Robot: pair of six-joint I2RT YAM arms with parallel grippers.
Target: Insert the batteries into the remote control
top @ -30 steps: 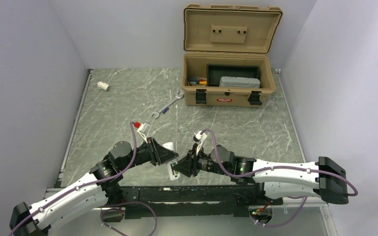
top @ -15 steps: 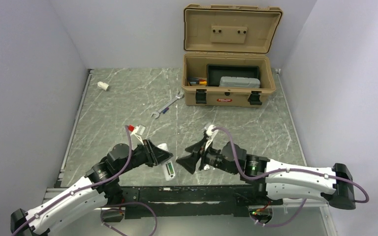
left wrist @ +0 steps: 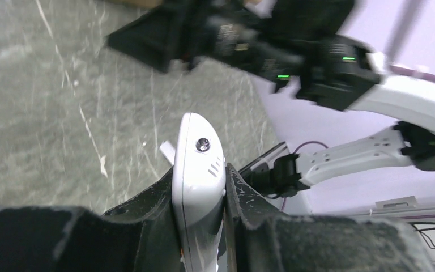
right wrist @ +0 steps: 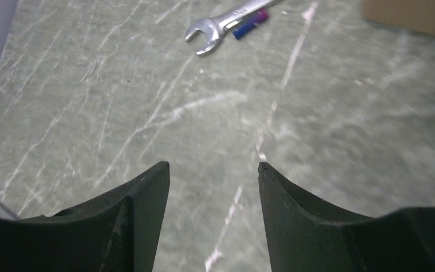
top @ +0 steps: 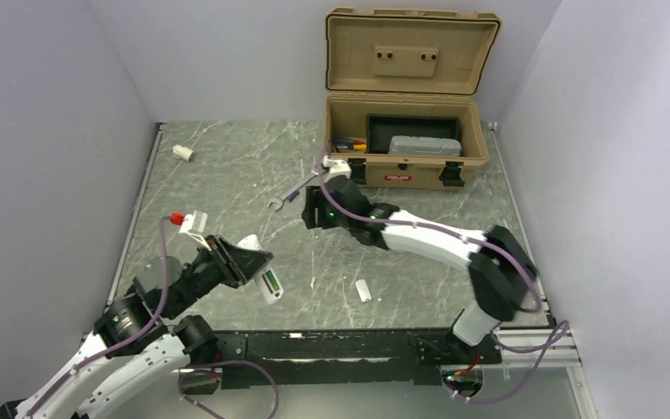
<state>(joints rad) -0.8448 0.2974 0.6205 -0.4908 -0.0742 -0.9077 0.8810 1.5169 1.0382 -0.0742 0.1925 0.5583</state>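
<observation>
My left gripper (top: 257, 264) is shut on the white remote control (top: 266, 281), held above the table at the front left. A green battery (top: 272, 285) shows in the remote's open back. In the left wrist view the remote (left wrist: 197, 170) stands edge-on, pinched between both fingers. My right gripper (top: 311, 212) hangs over the middle of the table, just short of the wrench, and in its wrist view it (right wrist: 212, 170) is open with only bare table between the fingers.
A silver wrench (top: 295, 189) (right wrist: 226, 21) lies mid-table with a small blue and magenta cylinder (right wrist: 250, 16) against it. A small white flat piece (top: 363, 290) lies near the front. The open tan toolbox (top: 406, 168) stands at the back. A stubby white cylinder (top: 183, 152) sits far left.
My right arm has swung from the front centre out towards the wrench, its jaws now open. My left arm has drawn back left with the remote. A white piece now lies on the table.
</observation>
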